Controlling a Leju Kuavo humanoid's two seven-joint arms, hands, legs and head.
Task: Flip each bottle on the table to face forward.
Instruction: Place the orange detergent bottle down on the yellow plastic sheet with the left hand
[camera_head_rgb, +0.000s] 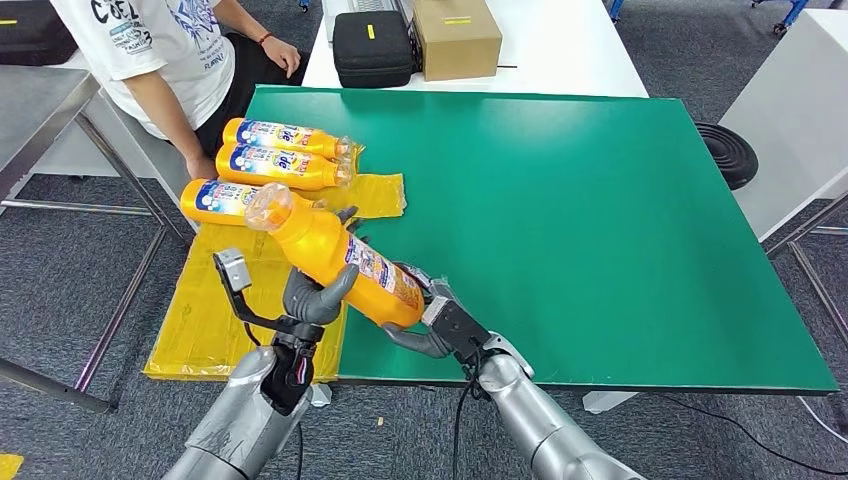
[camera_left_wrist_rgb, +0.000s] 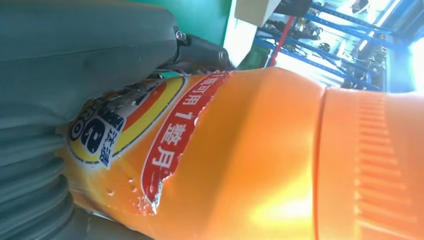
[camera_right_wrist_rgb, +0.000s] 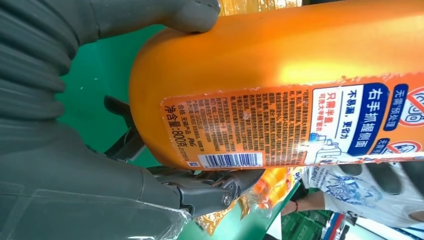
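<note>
An orange bottle (camera_head_rgb: 335, 257) with a clear cap hangs tilted above the table's near left corner, cap up and to the left. My left hand (camera_head_rgb: 312, 297) grips its middle from below, and my right hand (camera_head_rgb: 438, 322) holds its base end. The left wrist view has the bottle's front label (camera_left_wrist_rgb: 150, 145) and ribbed neck close up. In the right wrist view the back label with barcode (camera_right_wrist_rgb: 280, 127) faces the camera. Three more orange bottles (camera_head_rgb: 280, 165) lie on their sides on a yellow bag (camera_head_rgb: 215, 300) at the left.
The green table (camera_head_rgb: 580, 220) stretches to the right. A person (camera_head_rgb: 170, 50) in a white shirt sits at the far left, beside the lying bottles. A black case (camera_head_rgb: 372, 47) and a cardboard box (camera_head_rgb: 456, 37) stand on a white table behind.
</note>
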